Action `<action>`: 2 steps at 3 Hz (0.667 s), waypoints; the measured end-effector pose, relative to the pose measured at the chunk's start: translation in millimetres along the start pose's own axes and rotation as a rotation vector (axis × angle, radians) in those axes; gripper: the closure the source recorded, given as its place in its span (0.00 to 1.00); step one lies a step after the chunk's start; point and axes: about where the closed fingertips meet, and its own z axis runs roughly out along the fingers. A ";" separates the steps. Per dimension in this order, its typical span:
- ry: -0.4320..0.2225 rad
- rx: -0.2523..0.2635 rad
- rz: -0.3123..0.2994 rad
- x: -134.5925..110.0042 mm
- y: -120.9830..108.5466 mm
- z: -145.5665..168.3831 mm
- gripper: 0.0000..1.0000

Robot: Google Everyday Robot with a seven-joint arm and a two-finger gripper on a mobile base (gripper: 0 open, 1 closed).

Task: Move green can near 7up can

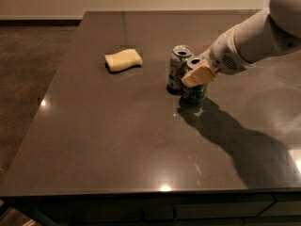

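A yellow sponge (123, 60) is seen toward the left of the table (94, 140). The 7up can (178, 69) is stood upright at mid-table, and just beside it (to its right) the green can (194, 92) is being released near its top by the gripper (198, 72).

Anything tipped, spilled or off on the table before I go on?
Nothing stands out. The green can and the 7up can both stand upright, close together, with no spill showing on the table. The claw is at the green can's upper part. The yellow sponge lies flat, apart from them.
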 end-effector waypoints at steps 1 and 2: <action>-0.002 -0.001 -0.002 -1.2 1.4 0.0 0.00; -0.002 -0.001 -0.002 -1.3 1.4 0.1 0.00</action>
